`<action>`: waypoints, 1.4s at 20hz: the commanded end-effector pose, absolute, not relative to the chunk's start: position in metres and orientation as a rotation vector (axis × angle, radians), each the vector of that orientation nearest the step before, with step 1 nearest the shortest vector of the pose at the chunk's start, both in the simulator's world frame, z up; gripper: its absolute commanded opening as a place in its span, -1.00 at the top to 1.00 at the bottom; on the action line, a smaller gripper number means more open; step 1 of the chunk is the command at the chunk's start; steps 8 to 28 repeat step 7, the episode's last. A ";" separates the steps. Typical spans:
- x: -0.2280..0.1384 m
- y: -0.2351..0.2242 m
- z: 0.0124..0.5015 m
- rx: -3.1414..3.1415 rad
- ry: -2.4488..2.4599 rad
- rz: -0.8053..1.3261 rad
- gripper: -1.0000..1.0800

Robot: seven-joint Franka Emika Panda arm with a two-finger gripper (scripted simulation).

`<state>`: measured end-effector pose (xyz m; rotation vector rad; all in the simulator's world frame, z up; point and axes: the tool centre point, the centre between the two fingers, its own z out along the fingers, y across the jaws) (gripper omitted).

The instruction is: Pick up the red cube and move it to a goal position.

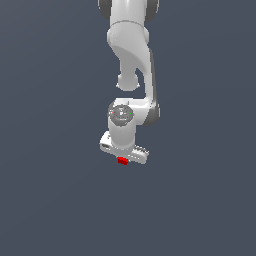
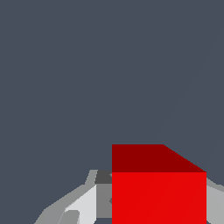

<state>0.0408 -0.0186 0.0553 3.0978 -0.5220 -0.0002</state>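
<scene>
Closest to the wrist camera, the red cube (image 2: 159, 192) filled the near part of the view, with pale finger surfaces (image 2: 85, 203) showing on one side of it and another grey finger edge on the far side of it. The fingers flanked the cube closely, and the gripper (image 2: 153, 210) appeared to be clamped on it, though the actual contact faces were hidden behind the cube itself.

Beyond the cube, the wrist view held only flat blue-grey ground (image 2: 87, 78), with no marker or target visible.

In the exterior view, the cube (image 1: 122, 161) sat directly beneath the white gripper (image 1: 123, 159), peeking out just below the hand body. The arm (image 1: 132, 60) rose away from the cube toward the upper edge of the frame. Whether the cube rested on the ground (image 1: 50, 200) or hung just clear of it could not be told; no shadow or gap gave that away.

From here the main risk was probably a slip: if the pads held only a shallow edge of the cube, a quick lift or swing could have tilted it out of the grasp. A second hazard was dragging, should the cube have been touching the ground when sideways travel began. With no goal shown, a misplaced release was also conceivable.
</scene>
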 end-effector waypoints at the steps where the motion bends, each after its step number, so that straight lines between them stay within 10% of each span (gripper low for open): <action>1: 0.043 -0.035 0.062 3.099 -0.520 0.000 1.00; 28: 0.046 -0.051 0.068 3.099 -0.520 0.000 1.00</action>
